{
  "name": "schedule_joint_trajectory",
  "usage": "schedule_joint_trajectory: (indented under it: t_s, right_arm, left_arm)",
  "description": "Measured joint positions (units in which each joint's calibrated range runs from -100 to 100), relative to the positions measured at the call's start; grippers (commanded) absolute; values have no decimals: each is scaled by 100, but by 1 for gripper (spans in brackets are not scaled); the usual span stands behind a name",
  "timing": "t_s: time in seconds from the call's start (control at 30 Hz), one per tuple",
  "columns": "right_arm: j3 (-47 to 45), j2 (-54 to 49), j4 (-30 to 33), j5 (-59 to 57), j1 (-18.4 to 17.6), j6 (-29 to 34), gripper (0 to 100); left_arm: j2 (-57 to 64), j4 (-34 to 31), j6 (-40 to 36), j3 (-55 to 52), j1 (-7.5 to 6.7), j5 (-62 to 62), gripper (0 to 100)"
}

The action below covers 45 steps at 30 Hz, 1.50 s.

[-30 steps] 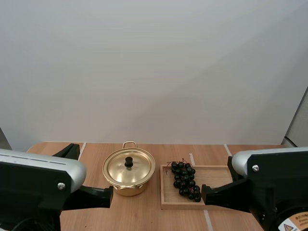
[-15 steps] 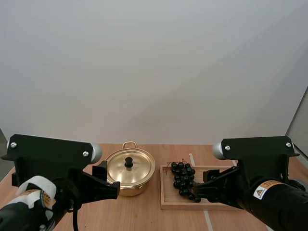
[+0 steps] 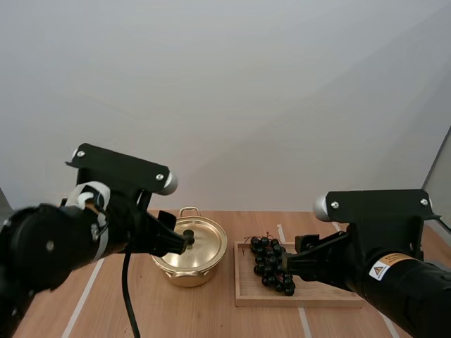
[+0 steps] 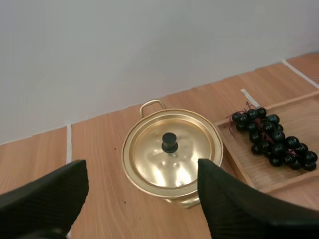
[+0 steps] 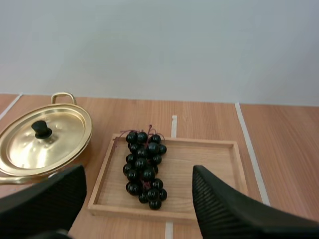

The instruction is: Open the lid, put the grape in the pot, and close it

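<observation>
Tabletop: pot, lid on; grapes on tray beside pot; your jaws both open, empty; every step remains.

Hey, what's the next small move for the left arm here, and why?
Probably lower the left end effector toward the black knob and close on it: it is open and aimed at the lid, which sits shut on the pot, while the grapes wait on the wooden tray.
</observation>
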State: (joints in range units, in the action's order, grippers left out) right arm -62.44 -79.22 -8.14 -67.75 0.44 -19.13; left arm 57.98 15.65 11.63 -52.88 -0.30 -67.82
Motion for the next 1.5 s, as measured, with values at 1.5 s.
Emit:
schedule_joint_trajectory:
  t_s: [1.5]
  right_arm:
    - [0, 1100, 0, -457, 0, 0, 100]
  left_arm:
    - [-6046, 367, 1708, 2192, -264, 515, 100]
